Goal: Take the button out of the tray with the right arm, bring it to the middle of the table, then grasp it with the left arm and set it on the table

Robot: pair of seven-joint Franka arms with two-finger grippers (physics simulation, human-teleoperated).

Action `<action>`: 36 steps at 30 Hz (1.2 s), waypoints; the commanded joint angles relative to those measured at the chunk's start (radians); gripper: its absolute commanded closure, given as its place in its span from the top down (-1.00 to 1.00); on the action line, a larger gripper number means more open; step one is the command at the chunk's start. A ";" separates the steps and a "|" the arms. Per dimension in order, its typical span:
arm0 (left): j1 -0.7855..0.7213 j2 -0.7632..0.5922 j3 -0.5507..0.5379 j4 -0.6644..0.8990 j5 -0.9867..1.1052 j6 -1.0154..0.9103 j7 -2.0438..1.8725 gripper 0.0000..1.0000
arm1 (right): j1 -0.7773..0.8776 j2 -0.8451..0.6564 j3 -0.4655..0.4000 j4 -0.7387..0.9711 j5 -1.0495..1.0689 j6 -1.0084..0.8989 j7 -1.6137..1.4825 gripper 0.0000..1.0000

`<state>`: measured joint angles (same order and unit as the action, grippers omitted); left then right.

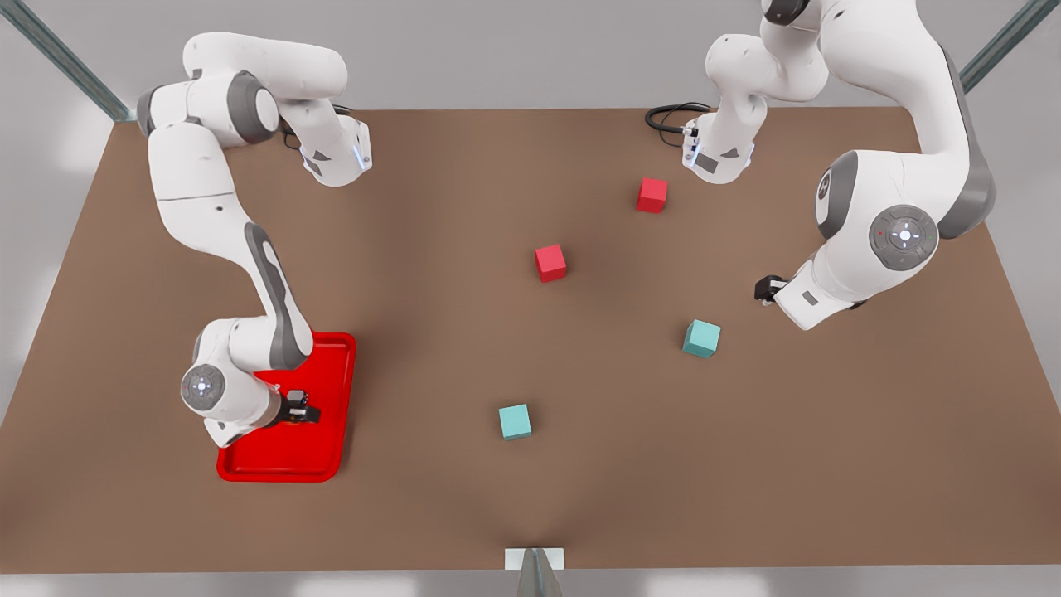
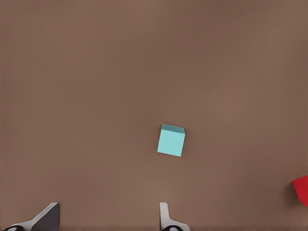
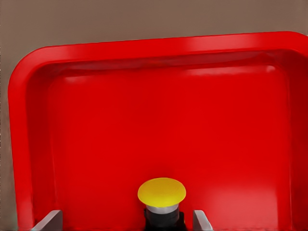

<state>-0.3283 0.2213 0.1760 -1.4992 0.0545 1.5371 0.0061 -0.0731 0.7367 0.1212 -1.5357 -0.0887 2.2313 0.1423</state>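
Observation:
The button (image 3: 161,193), a yellow cap on a dark body, lies on its side on the floor of the red tray (image 3: 144,120). My right gripper (image 3: 125,224) is low over it and open, with the button between the fingers (image 3: 201,222) and closer to one of them. In the front view this gripper (image 1: 300,408) hangs over the tray (image 1: 327,448) at the front view's left. My left gripper (image 2: 106,221) waits open above bare table (image 2: 96,96), at the front view's right (image 1: 769,288).
Two teal cubes (image 1: 701,338) (image 1: 515,421) and two red cubes (image 1: 550,262) (image 1: 652,195) lie scattered over the table's middle and right. One teal cube (image 2: 171,140) sits ahead of the left gripper, and a red cube's corner (image 2: 302,188) shows beside it.

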 commanded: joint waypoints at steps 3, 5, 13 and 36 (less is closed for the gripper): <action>0.000 0.000 0.000 -0.001 0.001 -0.002 -0.005 1.00 | -0.022 -0.025 0.000 -0.027 -0.034 0.005 -0.090 1.00; 0.000 0.000 0.000 -0.001 0.001 -0.005 -0.005 1.00 | -0.028 -0.017 0.000 -0.026 -0.045 0.011 -0.090 1.00; -0.008 0.013 0.000 0.000 -0.001 -0.003 -0.008 1.00 | -0.025 -0.003 0.000 -0.081 -0.037 0.010 -0.063 1.00; -0.006 0.020 0.002 -0.001 0.001 -0.003 -0.002 1.00 | 0.024 -0.008 0.073 0.043 -0.032 -0.222 0.006 -0.25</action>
<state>-0.3344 0.2419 0.1776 -1.5007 0.0545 1.5341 0.0032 -0.0596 0.7345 0.1848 -1.5171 -0.1080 2.1567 0.0670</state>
